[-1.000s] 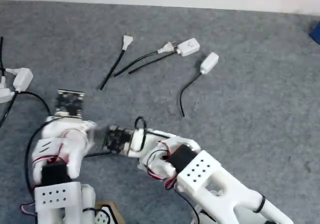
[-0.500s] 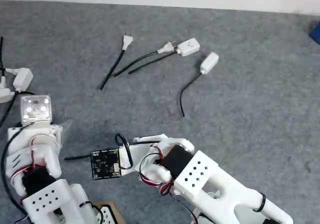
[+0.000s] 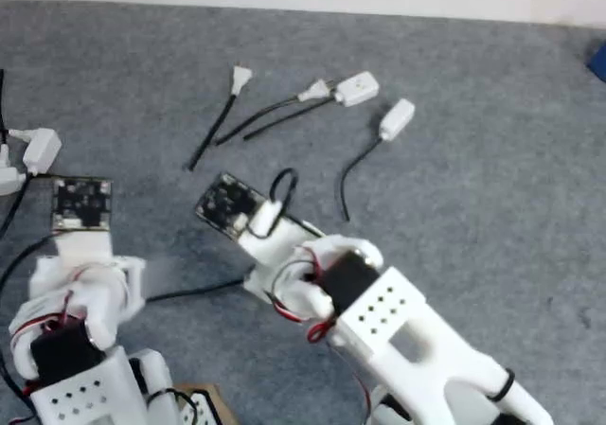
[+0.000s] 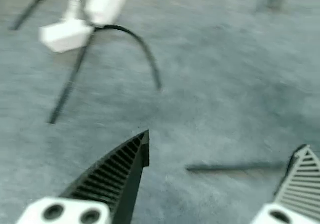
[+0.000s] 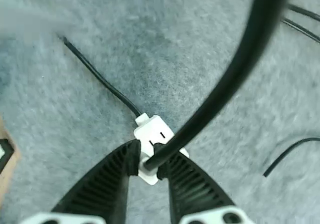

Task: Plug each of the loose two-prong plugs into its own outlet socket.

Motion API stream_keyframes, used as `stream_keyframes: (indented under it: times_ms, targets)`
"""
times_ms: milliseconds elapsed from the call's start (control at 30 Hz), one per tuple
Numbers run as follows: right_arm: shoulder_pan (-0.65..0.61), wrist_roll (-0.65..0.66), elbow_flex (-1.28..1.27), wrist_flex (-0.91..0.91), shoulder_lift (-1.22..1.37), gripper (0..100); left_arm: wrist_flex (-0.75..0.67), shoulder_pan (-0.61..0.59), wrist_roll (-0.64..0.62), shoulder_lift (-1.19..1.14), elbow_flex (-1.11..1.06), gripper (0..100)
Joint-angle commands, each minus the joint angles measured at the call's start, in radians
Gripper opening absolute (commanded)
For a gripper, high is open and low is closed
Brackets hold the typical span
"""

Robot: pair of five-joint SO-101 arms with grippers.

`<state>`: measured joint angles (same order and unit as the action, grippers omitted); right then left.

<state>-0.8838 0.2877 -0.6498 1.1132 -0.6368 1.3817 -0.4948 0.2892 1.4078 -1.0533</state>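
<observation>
Between the tips of the right gripper [image 5: 148, 151] was a black cord, pinched tight, and on the carpet below lay a small white socket [image 5: 156, 134], its two slots facing up and uncovered. Its thin black cord [image 5: 100, 79] trailed away over the grey carpet [image 3: 473, 160] toward the left arm. The left gripper [image 4: 223, 141] hung over bare carpet with its fingers wide apart and nothing in them, a short length of cord lying between them. Near it, on the carpet, lay some white plugs [image 3: 38, 149]; whether they were joined could not be told. Well apart, on the far side, lay a loose plug [image 3: 240, 78], a plug and socket [image 3: 357, 88] close together but not joined, and a second socket [image 3: 398, 117]. The socket was not held, so it could probably twist under a push. It would be best kept steady with the slots clear, while the free gripper took a plug by its body, lined the prongs up squarely and pressed straight in.
</observation>
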Motion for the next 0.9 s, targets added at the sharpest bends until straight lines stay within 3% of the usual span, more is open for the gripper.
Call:
stream_keyframes:
  times_ms: [0,100,433,667,867]
  targets:
    - [-0.024,0.044,0.154,0.061,0.048,0.6,0.006,0.036,-0.021,-0.002,0.058,42]
    - [-0.044,0.094,0.196,0.038,0.105,0.6,0.009,0.107,-0.026,-0.002,0.101,42]
    - [-0.045,0.044,0.194,-0.076,0.231,0.6,-0.028,0.255,-0.091,-0.001,0.228,46]
    - [-0.05,-0.018,0.193,-0.073,0.231,0.6,-0.087,0.306,-0.091,-0.001,0.223,49]
    - [-0.099,-0.052,0.194,-0.015,0.222,0.6,-0.23,0.298,-0.091,-0.002,0.14,49]
